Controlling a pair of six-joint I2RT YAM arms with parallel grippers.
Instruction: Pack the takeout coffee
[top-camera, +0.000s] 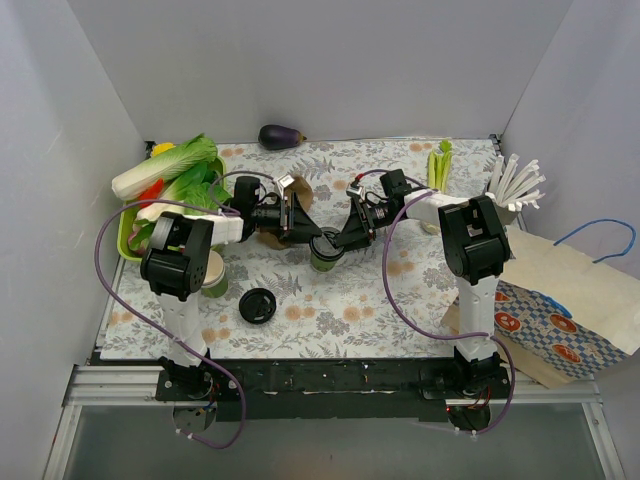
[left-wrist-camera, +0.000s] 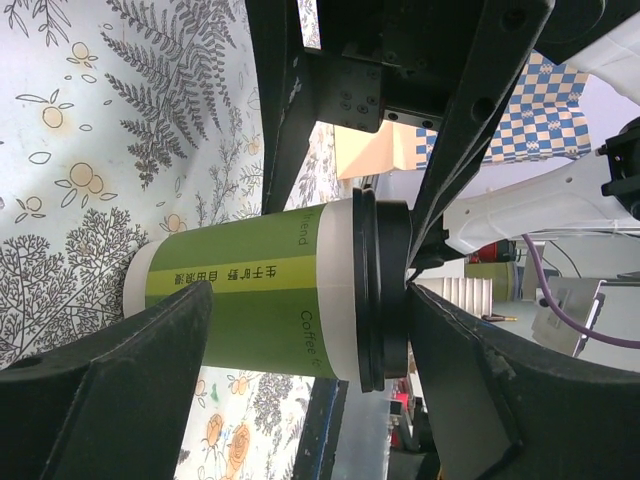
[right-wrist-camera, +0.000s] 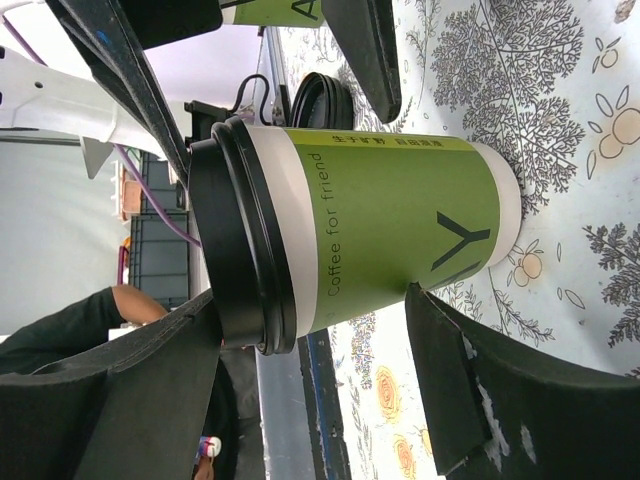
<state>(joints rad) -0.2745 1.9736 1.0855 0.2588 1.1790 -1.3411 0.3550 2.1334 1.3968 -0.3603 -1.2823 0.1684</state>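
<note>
Jaws spread on left gripper (left-wrist-camera: 310, 296) and right gripper (right-wrist-camera: 312, 296), flanking a takeout coffee (top-camera: 324, 247).

The left arm (top-camera: 180, 262) and right arm (top-camera: 472, 240) bend inward, wrists nearly meeting over mid-counter. The left gripper (left-wrist-camera: 308, 300) and right gripper (right-wrist-camera: 315, 305) face each other, rolled sideways, jaws spread wide.

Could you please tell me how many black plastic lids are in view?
2. One lid caps the green cup at mid-table; the loose lid lies on the cloth nearer the left arm. More may be hidden from view.
</note>
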